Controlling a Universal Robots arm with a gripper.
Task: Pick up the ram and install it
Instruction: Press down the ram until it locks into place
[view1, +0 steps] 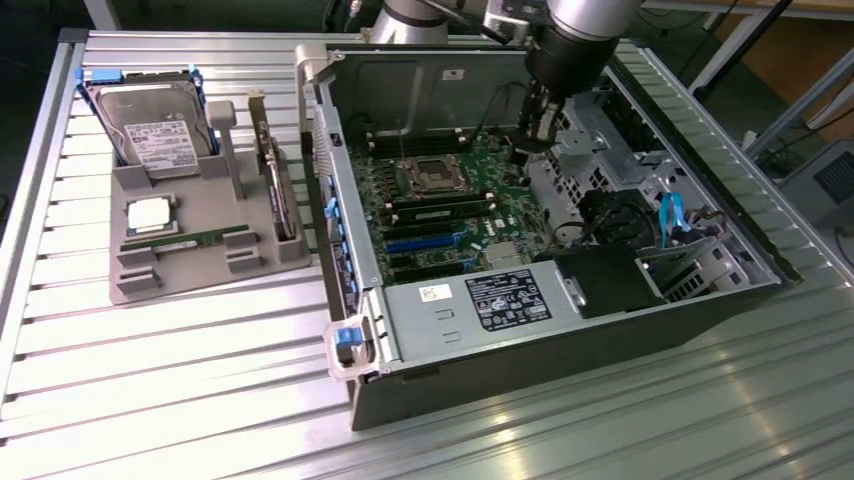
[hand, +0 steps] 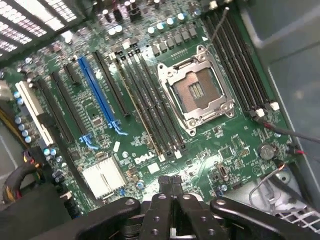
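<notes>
A ram stick (view1: 187, 240), thin and green, lies flat in the grey holder tray (view1: 134, 285) on the exterior view's left. A second green ram stick (view1: 443, 213) stands in a memory slot on the motherboard (view1: 501, 225), beside the empty CPU socket (view1: 434, 175). In the wrist view that stick (hand: 144, 119) runs along the slots next to the socket (hand: 196, 91). My gripper (view1: 535, 135) hangs inside the open case above the motherboard's far edge, well away from the tray. Its fingers (hand: 170, 186) are shut together with nothing between them.
The tray also carries a hard drive (view1: 150, 125), a square silver CPU (view1: 150, 214) and an upright expansion card (view1: 275, 185). The case walls (view1: 400, 85), a grey power supply (view1: 607, 280) and blue cables (view1: 667, 215) surround the motherboard. Slatted metal table (view1: 174, 390) lies in front.
</notes>
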